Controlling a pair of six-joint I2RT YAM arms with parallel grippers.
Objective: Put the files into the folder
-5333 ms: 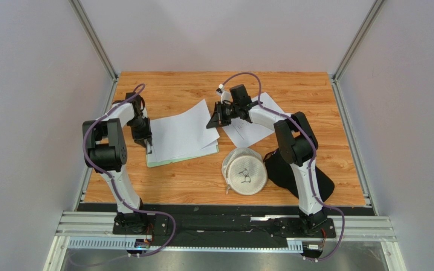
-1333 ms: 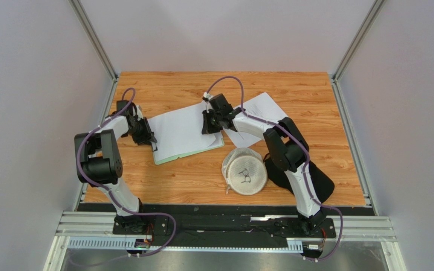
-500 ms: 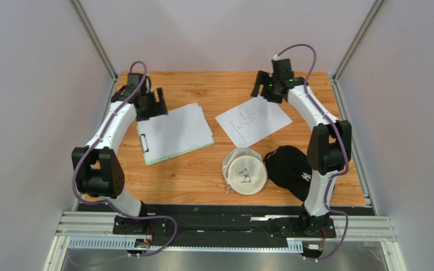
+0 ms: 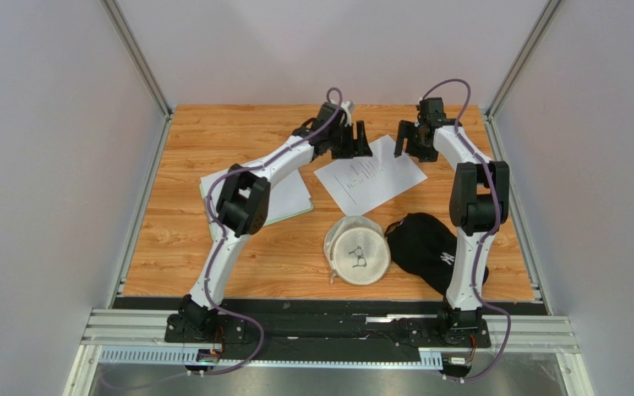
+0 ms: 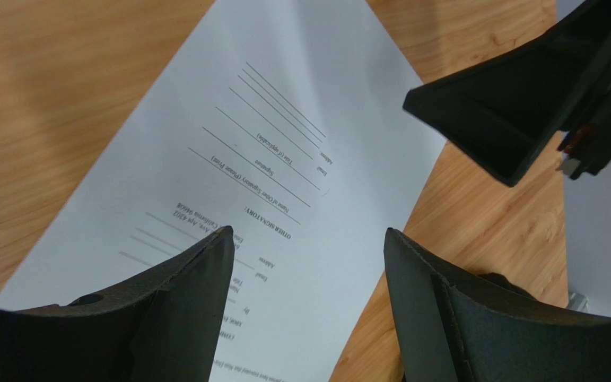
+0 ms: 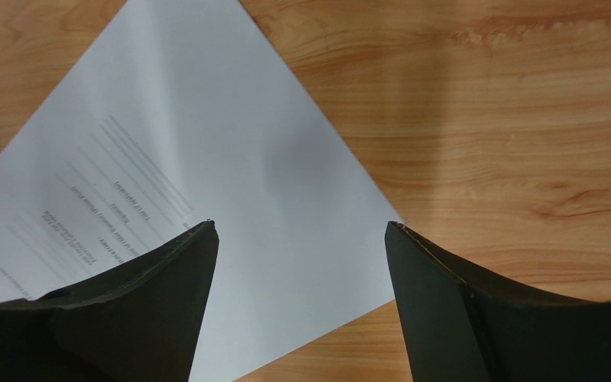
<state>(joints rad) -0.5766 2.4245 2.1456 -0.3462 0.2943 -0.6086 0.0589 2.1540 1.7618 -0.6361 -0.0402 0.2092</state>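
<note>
A loose printed sheet, one of the files (image 4: 371, 177), lies flat on the wood at the back middle. My left gripper (image 4: 353, 140) is open over its far left edge, and the left wrist view shows the text of the sheet (image 5: 285, 143) between its spread, empty fingers (image 5: 309, 235). Hovering open over the sheet's far right corner (image 6: 229, 159) is my right gripper (image 4: 407, 142), also empty (image 6: 301, 227). The light-green folder (image 4: 297, 212) lies at the left with white sheets (image 4: 291, 190) on it, partly under my left arm.
A round white mesh bag and a black cap (image 4: 428, 247) sit in front of the printed sheet. The right gripper's finger (image 5: 524, 111) shows close by in the left wrist view. Grey walls and metal posts bound the table.
My left arm has swung from the folder's clip end at the far left across to the printed sheet. My right gripper has dropped slightly toward the sheet's corner.
</note>
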